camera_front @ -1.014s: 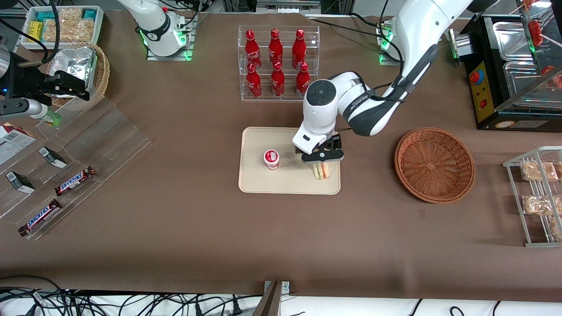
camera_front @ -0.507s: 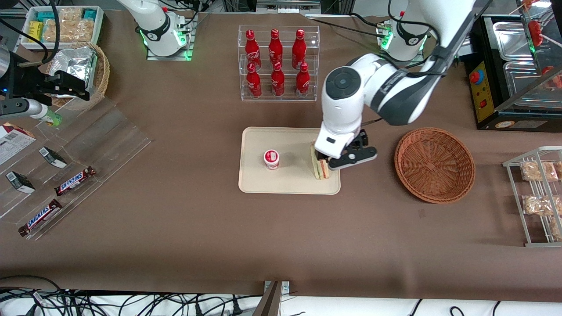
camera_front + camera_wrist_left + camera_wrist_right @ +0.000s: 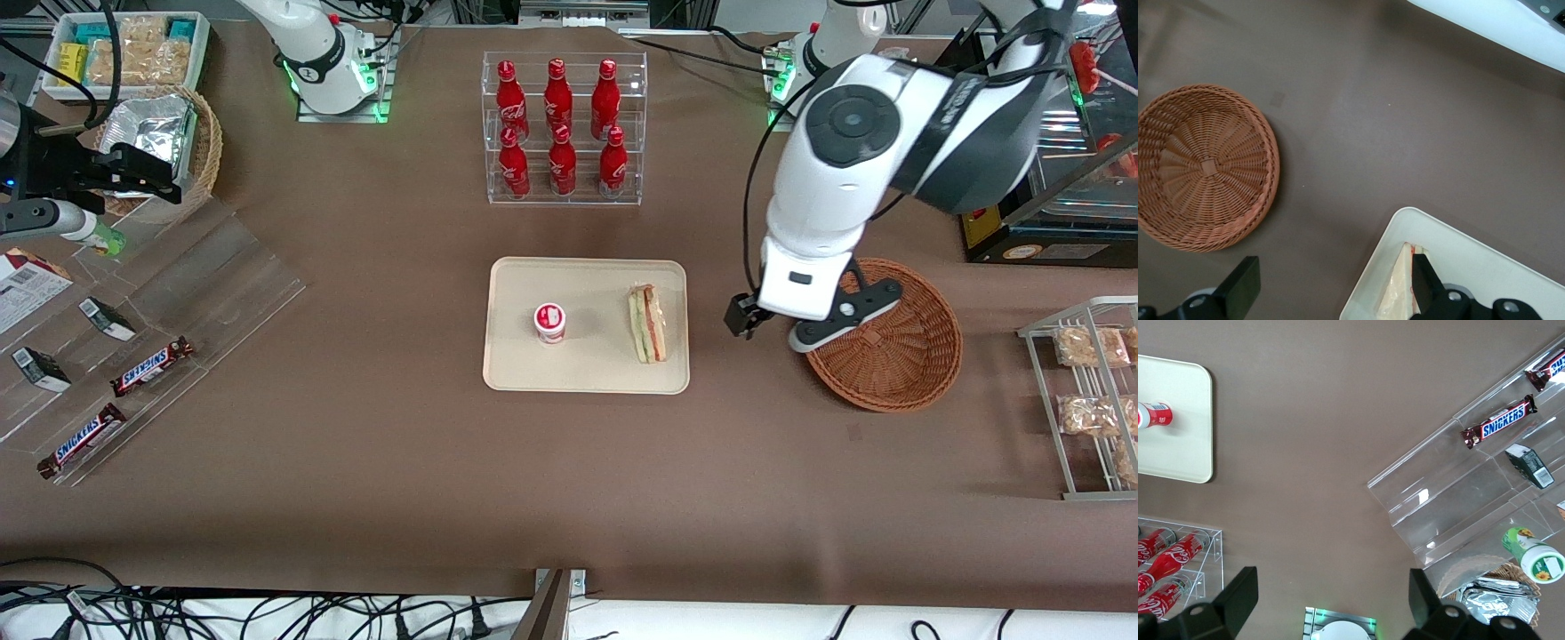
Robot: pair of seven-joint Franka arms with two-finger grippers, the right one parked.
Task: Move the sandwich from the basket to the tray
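The sandwich [image 3: 647,323], a wrapped wedge with green, red and pink layers, lies on the cream tray [image 3: 587,293], on the part of it nearest the basket. The round reddish-brown basket [image 3: 898,356] is empty. My left gripper [image 3: 791,322] is open and empty, held high over the gap between the tray and the basket, partly over the basket's rim. The left wrist view shows the basket [image 3: 1201,167], the tray's corner [image 3: 1458,257] and the sandwich [image 3: 1399,288], partly covered by one of my fingers [image 3: 1425,287]. The gripper [image 3: 1331,293] has brown table between its jaws.
A small red-and-white cup [image 3: 550,322] stands on the tray beside the sandwich. A clear rack of red bottles [image 3: 563,124] stands farther from the front camera. A black appliance [image 3: 1040,133] and a wire rack of snack packets [image 3: 1089,391] are toward the working arm's end.
My gripper let go of the sandwich on the tray, rose, and moved sideways toward the basket. The sandwich stays on the tray.
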